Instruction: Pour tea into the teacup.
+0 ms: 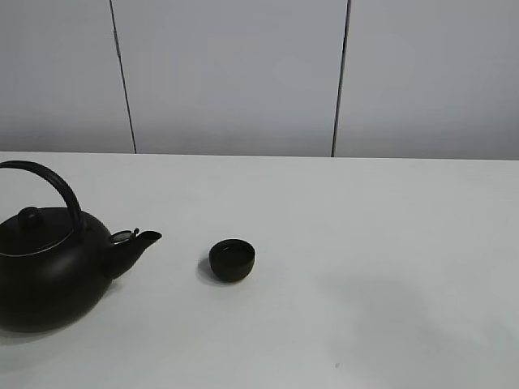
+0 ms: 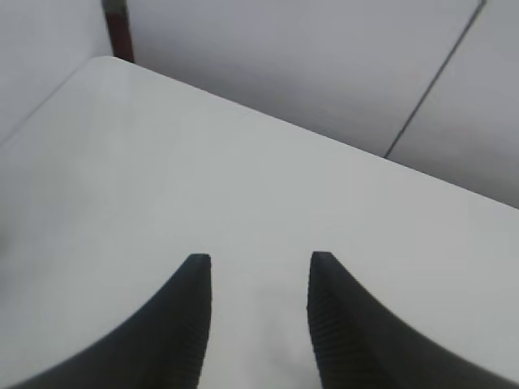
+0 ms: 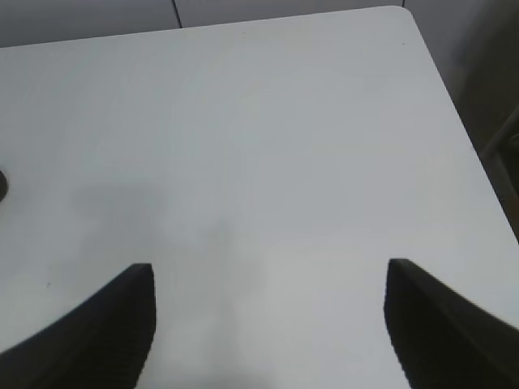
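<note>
The teacup (image 1: 232,259), tiny, round and black, stands upright on the white table (image 1: 365,243) near the middle of the exterior view. The big black kettle (image 1: 49,267) with an arched handle stands to its left, spout pointing at the cup, a short gap between them. Neither gripper shows in the exterior view. My left gripper (image 2: 259,258) is open and empty over bare table near a far corner. My right gripper (image 3: 271,266) is wide open and empty over bare table. A dark sliver (image 3: 2,185) shows at the edge of the right wrist view; I cannot tell what it is.
A grey panelled wall (image 1: 235,73) runs behind the table's far edge. The table's right edge and rounded corner (image 3: 403,11) show in the right wrist view. A faint shadow (image 1: 389,300) lies on the table right of the cup.
</note>
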Robot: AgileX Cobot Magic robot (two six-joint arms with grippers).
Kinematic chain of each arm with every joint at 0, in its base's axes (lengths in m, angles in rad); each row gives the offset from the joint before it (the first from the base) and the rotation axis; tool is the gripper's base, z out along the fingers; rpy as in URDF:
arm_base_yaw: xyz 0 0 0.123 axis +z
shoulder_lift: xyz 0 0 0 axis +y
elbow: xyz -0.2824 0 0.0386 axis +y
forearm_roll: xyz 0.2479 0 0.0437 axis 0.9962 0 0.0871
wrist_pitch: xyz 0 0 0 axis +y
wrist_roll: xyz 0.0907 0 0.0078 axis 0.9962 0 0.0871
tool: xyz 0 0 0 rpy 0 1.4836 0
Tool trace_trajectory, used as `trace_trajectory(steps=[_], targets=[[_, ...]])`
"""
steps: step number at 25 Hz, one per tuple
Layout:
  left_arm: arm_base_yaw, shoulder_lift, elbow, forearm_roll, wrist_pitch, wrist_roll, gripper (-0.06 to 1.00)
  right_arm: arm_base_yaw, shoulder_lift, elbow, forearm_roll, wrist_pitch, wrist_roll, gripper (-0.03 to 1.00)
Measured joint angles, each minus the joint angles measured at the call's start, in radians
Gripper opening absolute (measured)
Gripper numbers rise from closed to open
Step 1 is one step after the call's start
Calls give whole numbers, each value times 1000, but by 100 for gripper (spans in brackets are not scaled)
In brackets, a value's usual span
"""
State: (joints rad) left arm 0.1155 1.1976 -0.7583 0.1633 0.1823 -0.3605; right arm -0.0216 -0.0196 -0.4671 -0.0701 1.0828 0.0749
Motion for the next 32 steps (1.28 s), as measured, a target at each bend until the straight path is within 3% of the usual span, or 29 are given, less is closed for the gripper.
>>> trace_trajectory(steps=[8, 11, 16, 21, 24, 29, 32], targets=[[301, -28, -19, -4, 89, 121, 29, 0, 0, 0, 0, -1, 0, 53], [341, -74, -21, -15, 140, 136, 29, 0, 0, 0, 0, -2, 0, 53], [303, -274, -67, -69, 278, 150, 29, 0, 0, 0, 0, -1, 0, 53], [158, -558, -160, -103, 490, 192, 29, 0, 0, 0, 0, -1, 0, 53], [97, -751, -205, -163, 625, 262, 29, 0, 0, 0, 0, -1, 0, 53], [88, -1027, -217, -222, 942, 428, 29, 0, 0, 0, 0, -1, 0, 53], [88, -1158, -219, -235, 1077, 511, 29, 0, 0, 0, 0, -1, 0, 53]])
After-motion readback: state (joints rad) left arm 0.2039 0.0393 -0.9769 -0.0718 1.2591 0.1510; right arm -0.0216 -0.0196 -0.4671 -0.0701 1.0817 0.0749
